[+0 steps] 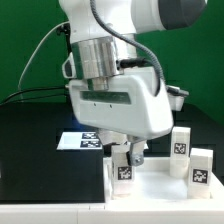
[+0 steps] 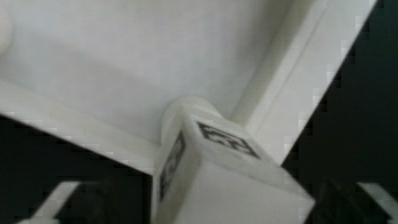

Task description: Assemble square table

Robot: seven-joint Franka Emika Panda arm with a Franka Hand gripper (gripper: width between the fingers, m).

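Both views show slab rim [image 2: 294, 70].

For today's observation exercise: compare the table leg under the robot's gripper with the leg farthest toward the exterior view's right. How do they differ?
1. The leg under the gripper sits between the open fingers of the gripper; the far right leg stands alone, away from the arm.
2. The leg under the gripper is partly hidden by the fingers; the far right leg is fully visible.

Shared: both are small white upright blocks carrying a black-and-white tag.

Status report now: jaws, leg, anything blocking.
Gripper over the leg, jaws either side; grip unclear. Leg upright on tabletop. Two more legs apart; nothing blocking.
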